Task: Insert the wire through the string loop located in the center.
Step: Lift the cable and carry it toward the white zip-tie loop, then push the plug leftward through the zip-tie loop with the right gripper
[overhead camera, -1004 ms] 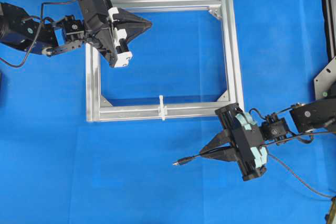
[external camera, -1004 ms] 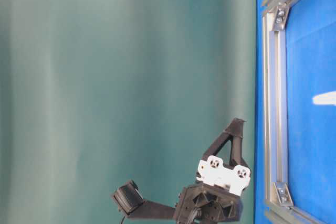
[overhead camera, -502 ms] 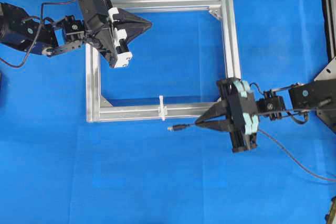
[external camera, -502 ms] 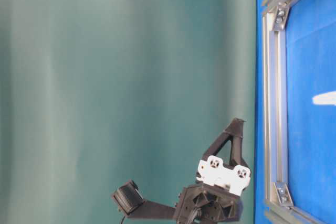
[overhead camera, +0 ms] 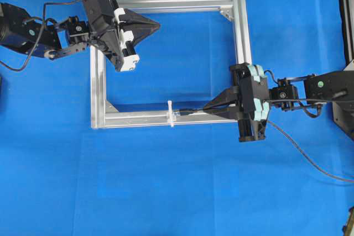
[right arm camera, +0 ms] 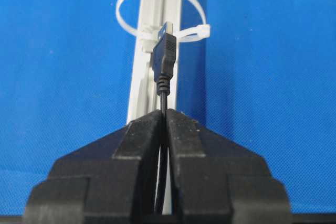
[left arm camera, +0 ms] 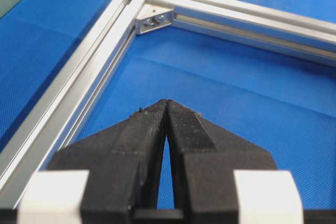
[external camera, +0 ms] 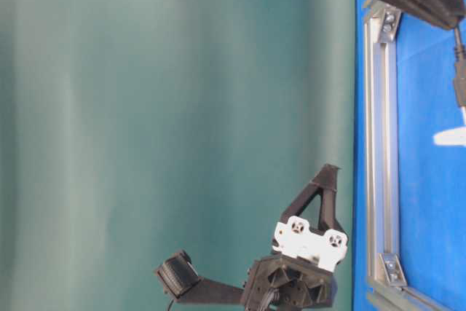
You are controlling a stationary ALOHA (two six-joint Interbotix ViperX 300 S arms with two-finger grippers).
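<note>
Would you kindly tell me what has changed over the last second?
The right pincer, shut on the thin black wire, swung up the overhead view over the frame's lower bar, its plug nearing the white string loop. The left pincer and aluminium frame stayed put.

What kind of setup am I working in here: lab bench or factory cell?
Most likely a lab test bench: a blue cloth table cover, a bare aluminium frame carrying a white string loop, and a plain green backdrop.

Black wire (right arm camera: 165, 61), white string loop (right arm camera: 157, 3) (blue cloth (overhead camera: 177, 192), silver frame (overhead camera: 243, 37)).
</note>
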